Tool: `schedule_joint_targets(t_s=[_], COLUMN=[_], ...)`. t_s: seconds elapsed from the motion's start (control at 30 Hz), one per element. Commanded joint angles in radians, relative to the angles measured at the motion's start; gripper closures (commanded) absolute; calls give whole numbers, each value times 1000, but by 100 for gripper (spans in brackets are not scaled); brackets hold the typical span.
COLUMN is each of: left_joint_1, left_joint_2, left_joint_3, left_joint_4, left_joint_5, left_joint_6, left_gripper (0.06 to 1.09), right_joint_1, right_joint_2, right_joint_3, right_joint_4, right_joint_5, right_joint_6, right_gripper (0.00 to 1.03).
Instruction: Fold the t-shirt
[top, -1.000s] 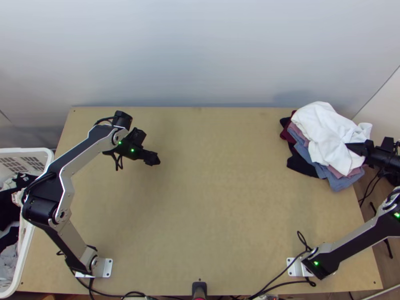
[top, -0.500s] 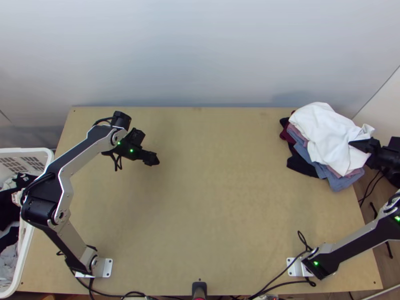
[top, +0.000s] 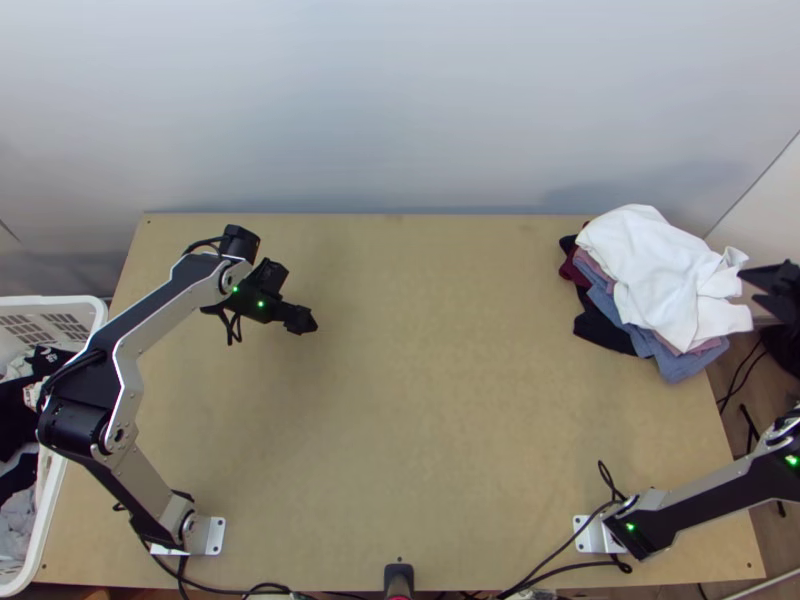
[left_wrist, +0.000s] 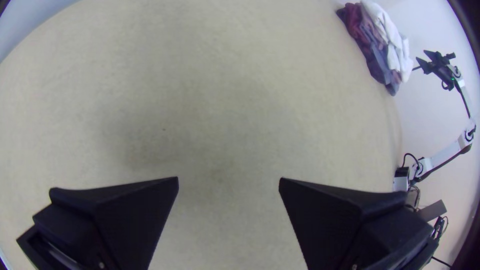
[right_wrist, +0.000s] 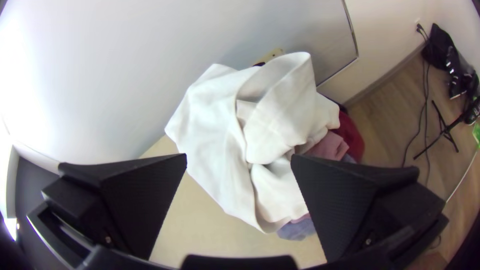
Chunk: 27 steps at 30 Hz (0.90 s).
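right claw (top: 749, 291) wide beside the bunched white t-shirt (top: 655, 275); left claw (top: 314, 320) wide; black cloth (top: 46, 358) bears pale print.

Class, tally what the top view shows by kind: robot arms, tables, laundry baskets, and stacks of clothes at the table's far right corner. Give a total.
Robot arms (left arm, right arm): 2
Table: 1
Laundry basket: 1
Stack of clothes: 1
Total: 5

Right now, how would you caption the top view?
White t-shirt rumpled on piled clothes, open right gripper beside it.
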<state>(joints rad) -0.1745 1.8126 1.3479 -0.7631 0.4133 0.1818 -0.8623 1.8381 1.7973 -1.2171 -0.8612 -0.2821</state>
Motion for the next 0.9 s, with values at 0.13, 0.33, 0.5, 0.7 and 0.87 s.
schedule_joint_targets(t_s=[0.13, 0.33, 0.5, 0.7, 0.87], left_joint_1=[3, 26, 32, 49, 79], left_joint_2=[-13, -30, -39, -53, -64], left_joint_3=[-15, -36, -53, -50, -64], left_joint_4=[8, 8, 10, 10, 7], left_joint_5=[-1, -1, -2, -2, -2], left_joint_6=[-2, 4, 7, 8, 18], left_gripper=[11, 11, 11, 11, 11], right_joint_1=[120, 221, 322, 396, 416], right_joint_2=[-17, -42, 7, 75, 82], right_joint_3=[154, 102, 65, -81, -202], right_joint_4=[-55, 218, 320, 479, 584], right_joint_5=[4, 7, 31, 94, 108], right_joint_6=[49, 161, 192, 193, 193], right_gripper=[35, 100, 100, 100, 100])
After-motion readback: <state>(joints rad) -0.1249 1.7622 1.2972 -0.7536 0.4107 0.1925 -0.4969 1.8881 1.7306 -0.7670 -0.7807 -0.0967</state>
